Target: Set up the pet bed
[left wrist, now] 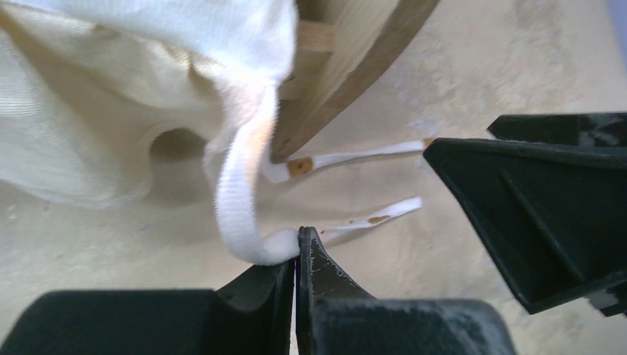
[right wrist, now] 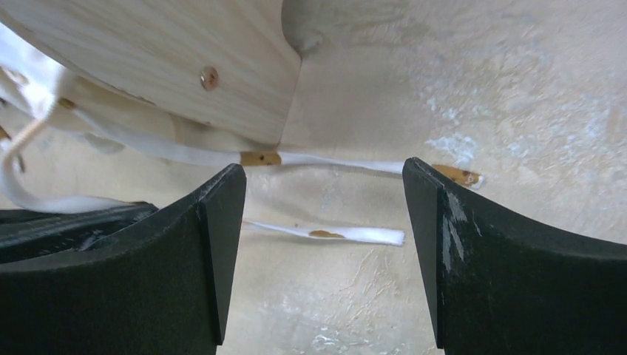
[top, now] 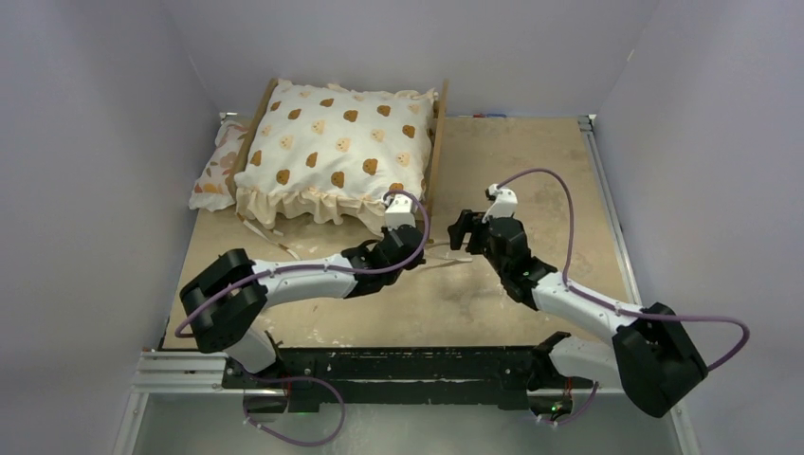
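Guessing light, stiff wood on the pet bed, so grab a rail. Pinching the floppy cushion tie in the left fingers, with the right fingers spread wide.

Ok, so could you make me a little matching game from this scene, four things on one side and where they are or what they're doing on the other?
Things:
1. left gripper
2. right gripper
3. bear-print cushion
4. floral pillow

States:
A. lying on the wooden bed frame
B. open, over loose ties on the table
C. shut on a white tie
D. outside the frame, to its left in the top view

Pairs: 1-C, 2-B, 3-A, 4-D
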You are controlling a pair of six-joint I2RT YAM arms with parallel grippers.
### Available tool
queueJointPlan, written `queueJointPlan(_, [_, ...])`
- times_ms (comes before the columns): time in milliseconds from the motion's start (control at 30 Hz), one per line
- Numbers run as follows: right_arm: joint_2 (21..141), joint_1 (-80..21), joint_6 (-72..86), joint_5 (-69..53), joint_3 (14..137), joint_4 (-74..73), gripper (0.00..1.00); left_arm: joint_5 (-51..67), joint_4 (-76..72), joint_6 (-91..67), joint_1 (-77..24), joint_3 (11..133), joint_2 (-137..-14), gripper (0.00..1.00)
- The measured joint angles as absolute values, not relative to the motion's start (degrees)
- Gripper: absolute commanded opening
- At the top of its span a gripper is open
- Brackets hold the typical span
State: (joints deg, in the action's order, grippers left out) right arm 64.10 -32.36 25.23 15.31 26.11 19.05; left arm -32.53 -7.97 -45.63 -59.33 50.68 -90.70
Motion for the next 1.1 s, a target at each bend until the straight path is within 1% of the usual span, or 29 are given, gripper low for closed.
queueJointPlan(167, [71.0, -32.4, 24.5, 13.8, 27.5, 19.1, 0.79, -27.5, 0.0, -40.9, -56.5, 50.7, -90.0, 0.00])
queueJointPlan(300, [77.1, -32.4, 24.6, 14.0, 29.9, 18.8, 0.80, -23.4, 3.2, -37.8, -54.3, 50.7, -89.7, 0.00])
queueJointPlan(600, [86.3, -32.4, 24.1, 14.1, 34.1, 18.4, 0.80, -17.5, 4.4, -33.3, -51.2, 50.7, -89.3, 0.00])
queueJointPlan(767, [92.3, -32.4, 23.3, 13.8, 37.0, 18.6, 0.78, -15.6, 4.4, -31.8, -50.3, 51.1, -89.3, 0.00])
queueJointPlan(833, [93.2, -32.3, 23.3, 13.3, 38.2, 18.5, 0.78, -14.9, 4.4, -31.2, -49.9, 51.5, -89.3, 0.00])
queueJointPlan(933, [93.1, -32.3, 23.5, 11.8, 38.3, 18.3, 0.72, -14.2, 4.5, -30.1, -49.5, 52.3, -89.3, 0.00])
queueJointPlan(1100, [89.0, -33.2, 26.7, 3.7, 34.6, 18.1, 0.70, -13.2, 4.6, -27.6, -49.2, 53.2, -89.3, 0.00])
